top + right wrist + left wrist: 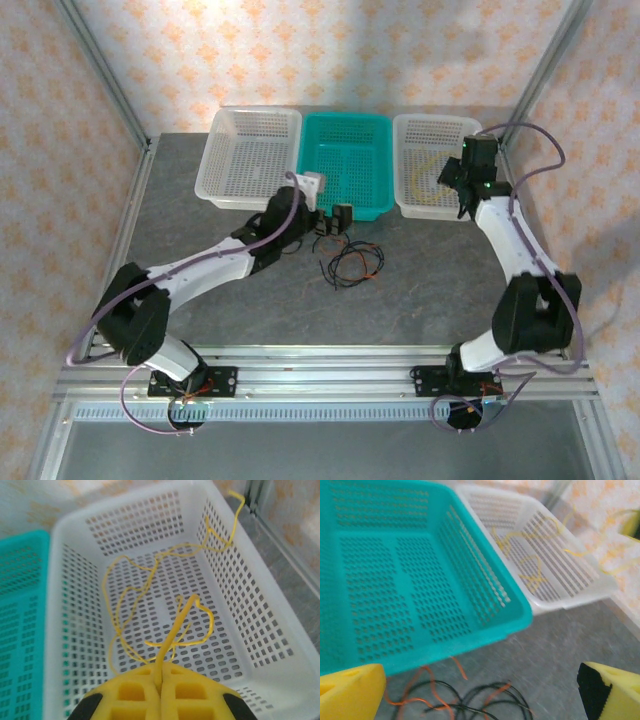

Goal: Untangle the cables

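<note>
Grey table (420, 300), with three perforated baskets in a row along its far side. They are a white basket (215, 150) at left, a teal basket (345, 116) in the middle and a second white basket (437, 118) at right, set side by side with rims touching or nearly so.

Left arm (200, 268) reaches diagonally from its near-left base toward the near wall of the teal basket. Right arm (510, 240) stands up from the near-right base and bends over the right-hand white basket.

Left gripper (334, 222): jaws wide apart and holding nothing. It sits just in front of the teal basket. From my left wrist view, the two yellow fingers (350, 692) frame the table below.

Right gripper (161, 680): yellow pads pressed together over the near end of the right-hand white basket. They are clamped on a strand of the yellow cable (191, 599), which rises out of the seam between them.

The rest of the yellow cable lies in loose loops across that basket's floor, and one end pokes up over its far-right rim.

The black and orange cables (350, 265) lie on the bare table as a small tangle of overlapping loops. They are just near of the teal basket and just beside the left gripper. I can't count the separate wires in the tangle.
</note>
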Robot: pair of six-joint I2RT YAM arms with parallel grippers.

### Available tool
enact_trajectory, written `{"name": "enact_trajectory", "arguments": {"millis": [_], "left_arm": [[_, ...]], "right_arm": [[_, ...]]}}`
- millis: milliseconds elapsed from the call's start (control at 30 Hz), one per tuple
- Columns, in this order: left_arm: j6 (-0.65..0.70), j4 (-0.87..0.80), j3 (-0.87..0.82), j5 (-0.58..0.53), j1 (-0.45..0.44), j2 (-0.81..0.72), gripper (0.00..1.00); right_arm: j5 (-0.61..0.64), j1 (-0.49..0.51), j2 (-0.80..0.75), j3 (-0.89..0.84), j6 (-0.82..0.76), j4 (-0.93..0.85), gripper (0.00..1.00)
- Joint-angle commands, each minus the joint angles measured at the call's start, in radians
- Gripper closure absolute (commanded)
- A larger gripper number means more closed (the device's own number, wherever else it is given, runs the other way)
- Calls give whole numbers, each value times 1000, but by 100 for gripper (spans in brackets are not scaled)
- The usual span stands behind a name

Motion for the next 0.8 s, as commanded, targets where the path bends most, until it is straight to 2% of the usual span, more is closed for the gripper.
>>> {"name": "enact_trajectory", "arguments": {"millis": [0, 100, 167, 200, 333, 400, 567, 767], "left_arm": [[-28, 79, 35, -2, -34, 44, 1], [-42, 105, 30, -2, -57, 75, 1], [-55, 123, 25, 10, -63, 95, 1], [-60, 129, 24, 20, -66, 105, 1], [-63, 137, 24, 30, -82, 130, 1], [-68, 142, 26, 33, -89, 137, 1], [-29, 104, 94, 22, -119, 184, 1], [-6, 77, 212, 45, -142, 259, 1]], "right_arm": [[-43, -19, 99, 104, 21, 44, 100], [-59, -30, 194, 171, 26, 46, 100], [-97, -34, 246, 213, 18, 41, 93], [-107, -35, 270, 244, 12, 23, 86], [-91, -54, 277, 293, 13, 16, 50], [-86, -80, 260, 297, 37, 30, 40], [-37, -169, 262, 335, 115, 40, 42], [-32, -256, 380, 474, 189, 9, 48]]}}
